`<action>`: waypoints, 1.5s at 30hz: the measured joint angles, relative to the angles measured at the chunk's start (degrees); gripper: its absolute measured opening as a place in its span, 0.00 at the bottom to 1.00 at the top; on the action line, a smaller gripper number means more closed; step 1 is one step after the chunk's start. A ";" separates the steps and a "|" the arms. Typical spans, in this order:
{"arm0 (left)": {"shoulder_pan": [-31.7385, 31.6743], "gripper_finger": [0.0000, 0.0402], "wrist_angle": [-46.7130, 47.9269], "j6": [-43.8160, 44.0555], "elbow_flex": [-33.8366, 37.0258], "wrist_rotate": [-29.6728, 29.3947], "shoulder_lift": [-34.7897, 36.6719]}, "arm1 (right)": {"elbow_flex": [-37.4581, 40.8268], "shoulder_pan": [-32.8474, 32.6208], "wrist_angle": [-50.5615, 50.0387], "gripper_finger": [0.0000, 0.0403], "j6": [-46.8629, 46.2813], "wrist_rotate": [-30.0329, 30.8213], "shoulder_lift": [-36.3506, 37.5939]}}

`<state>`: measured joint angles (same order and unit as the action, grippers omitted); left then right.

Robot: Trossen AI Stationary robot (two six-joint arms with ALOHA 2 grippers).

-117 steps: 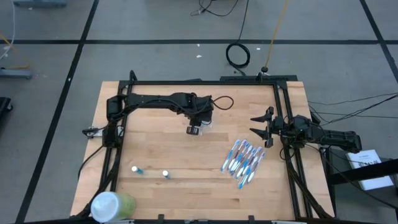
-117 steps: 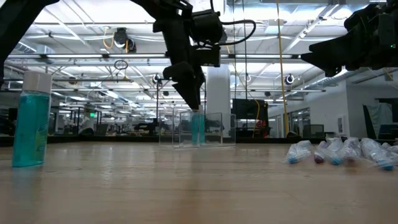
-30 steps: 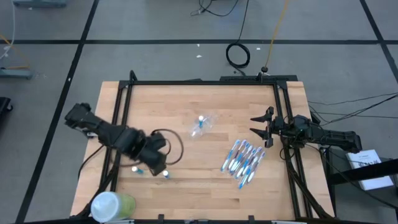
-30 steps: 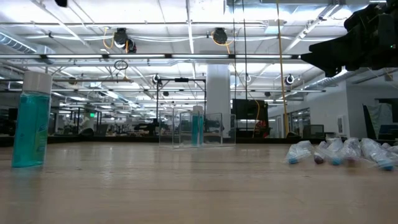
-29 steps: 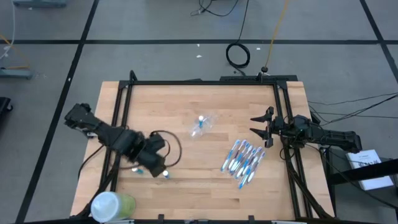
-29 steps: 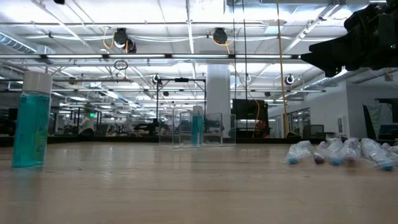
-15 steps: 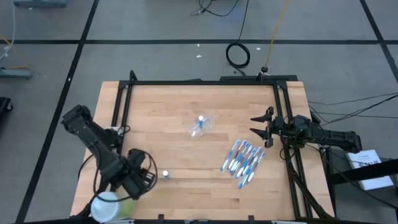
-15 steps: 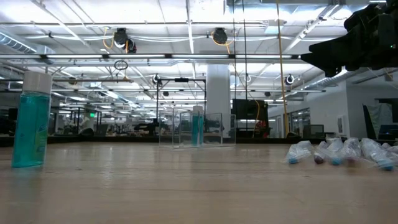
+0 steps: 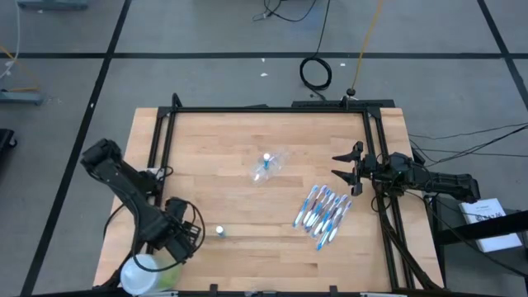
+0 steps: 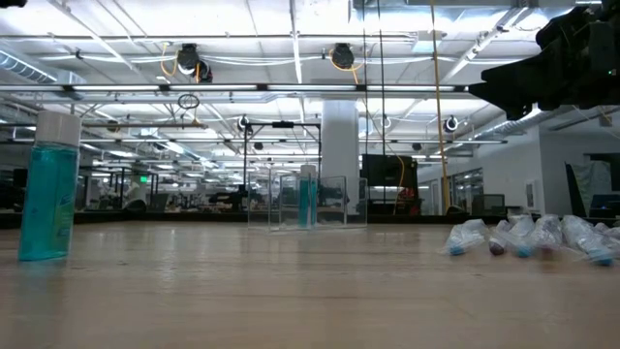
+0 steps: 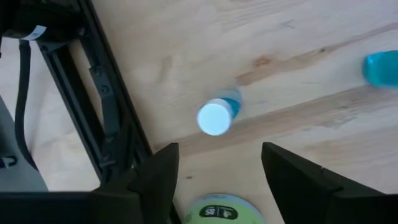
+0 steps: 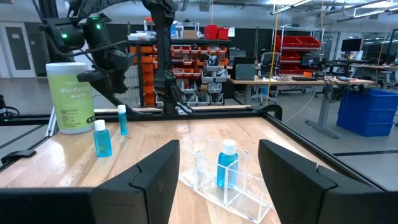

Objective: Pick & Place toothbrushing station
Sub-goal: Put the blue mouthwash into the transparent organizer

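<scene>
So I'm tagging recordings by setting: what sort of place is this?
Most likely an open robotics lab or industrial workshop. Beyond the wooden table, the right wrist view shows shelving with red and orange parts bins, workbenches and a blue bin; the low view shows a high ceiling with strip lights.

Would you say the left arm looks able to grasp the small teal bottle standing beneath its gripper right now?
Probably yes: the left gripper hovers open above the upright bottle, with nothing between them.

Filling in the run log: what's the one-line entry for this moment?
left gripper: open, over standing tube, front-left | right gripper: open, waiting at right edge | clear divided holder: mid-table | toothbrushes: piled right of centre
</scene>
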<state>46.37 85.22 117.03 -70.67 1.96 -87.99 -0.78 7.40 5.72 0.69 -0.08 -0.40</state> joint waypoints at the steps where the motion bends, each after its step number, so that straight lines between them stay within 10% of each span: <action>1: 0.06 0.60 0.08 0.25 0.26 -0.18 0.41 | -0.01 0.01 0.01 0.53 0.00 0.02 0.02; 12: 0.20 0.56 -1.95 1.50 2.72 -6.77 5.69 | -0.02 0.00 -0.01 0.53 0.00 0.00 0.00; 45: 0.22 0.47 -18.75 2.74 17.37 -1.51 10.36 | 0.00 0.00 -0.01 0.53 0.00 0.02 0.00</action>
<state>46.59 66.48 119.77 -53.30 0.45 -77.62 -0.78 7.40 5.72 0.69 -0.06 -0.40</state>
